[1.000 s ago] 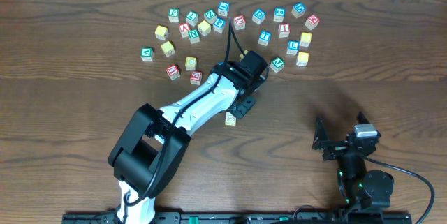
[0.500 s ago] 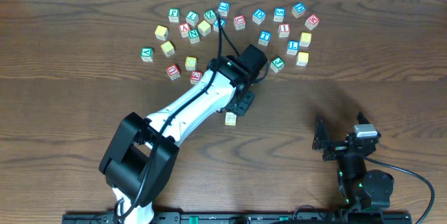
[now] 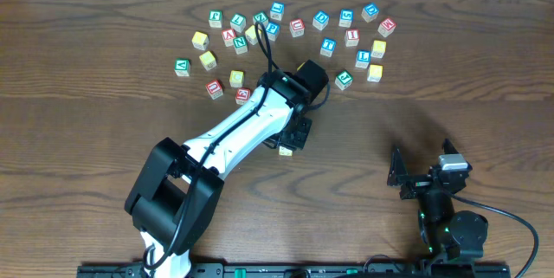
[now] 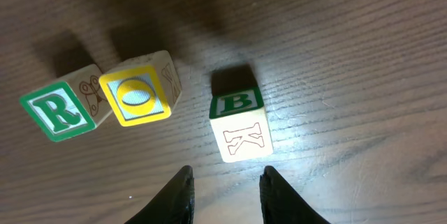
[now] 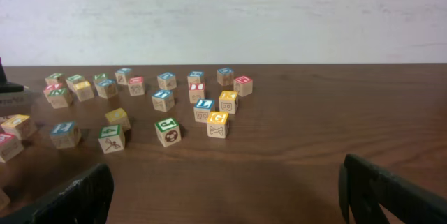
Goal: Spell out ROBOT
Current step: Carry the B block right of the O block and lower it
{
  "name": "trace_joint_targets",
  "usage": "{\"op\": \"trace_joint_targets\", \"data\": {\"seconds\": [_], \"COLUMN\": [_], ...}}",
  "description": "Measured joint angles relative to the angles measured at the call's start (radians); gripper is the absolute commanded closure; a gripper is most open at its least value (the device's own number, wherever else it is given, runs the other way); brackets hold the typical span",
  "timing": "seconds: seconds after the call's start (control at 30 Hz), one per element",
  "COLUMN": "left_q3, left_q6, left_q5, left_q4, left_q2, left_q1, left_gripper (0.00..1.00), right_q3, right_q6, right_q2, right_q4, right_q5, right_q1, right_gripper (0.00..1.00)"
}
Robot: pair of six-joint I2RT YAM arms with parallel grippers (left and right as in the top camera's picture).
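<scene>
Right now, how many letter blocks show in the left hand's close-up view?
3: green R block at left, yellow O block right beside it, green B block apart on the right. Other blocks lie outside that view.

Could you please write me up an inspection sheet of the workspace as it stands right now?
Surface: dark wooden table, no spills seen.
Job's things: R cube and O cube side by side, B cube a gap apart from them; second O and T not yet in the row.
Clutter: spare cubes scattered over the far part of the table.
Grippers: left claw open and empty, just short of the B cube; right claw wide open and empty, away from the cubes.
Cables: black cable looping above the left arm; second cable by the right arm's base.
Surroundings: plain white wall; nothing else seen.
</scene>
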Motion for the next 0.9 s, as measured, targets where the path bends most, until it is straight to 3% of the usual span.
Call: {"op": "trace_joint_targets", "data": {"seconds": [0.13, 0.27, 0.9], "left_q3": [0.0, 0.0, -0.071], "left_q6": [-0.016, -0.016, 0.006], "left_q5": [0.019, 0.032, -0.092], "left_q4": [-0.024, -0.046, 0.006], "left_q2": [0.0, 0.0, 0.018], "left_q1": [-0.001, -0.007, -0.017], "left_gripper": [0.86, 0.9, 0.92], "right_q3": [0.0, 0.0, 0.0], "right_q6": [0.0, 0.0, 0.0], "right_q2": [0.0, 0.0, 0.0], "right_q4": [0.0, 0.0, 0.0], "right_q5": [0.0, 0.0, 0.0], "right_q1": [0.0, 0.0, 0.0], "right_gripper": [0.01, 0.01, 0.01]}}
